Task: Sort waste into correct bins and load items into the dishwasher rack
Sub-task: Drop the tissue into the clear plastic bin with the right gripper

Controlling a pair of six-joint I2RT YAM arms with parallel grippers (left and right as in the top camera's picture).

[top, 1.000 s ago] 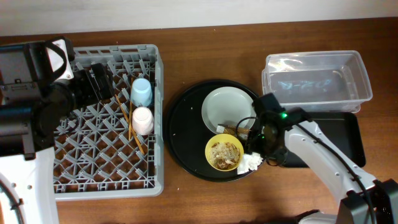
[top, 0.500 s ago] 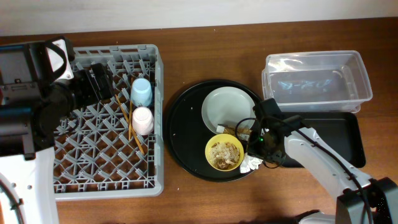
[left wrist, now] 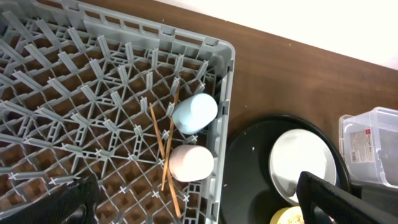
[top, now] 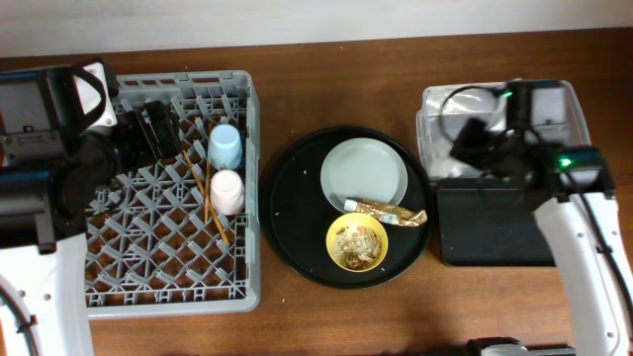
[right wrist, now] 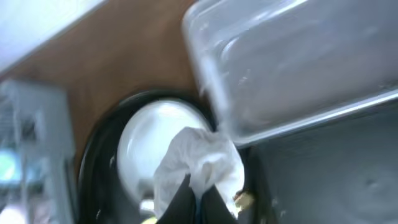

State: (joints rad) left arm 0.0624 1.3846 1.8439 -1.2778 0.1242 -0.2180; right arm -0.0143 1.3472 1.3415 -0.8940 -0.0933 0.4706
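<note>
Napkin, crumpled white paper (right wrist: 199, 163): pinched in closed fingers of right gripper (right wrist: 196, 198), held up just right of large round black tray (top: 297, 198). Long gold-brown foil wrapper (top: 391, 211), yellow bowl (top: 357, 242), pale grey-white round plate (top: 363, 173): on that tray. Left gripper (top: 158, 129): fingers spread apart, well left of tray.

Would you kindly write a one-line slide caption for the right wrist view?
Right jaws hold the crumpled napkin near the clear tub, plate in background.
</note>
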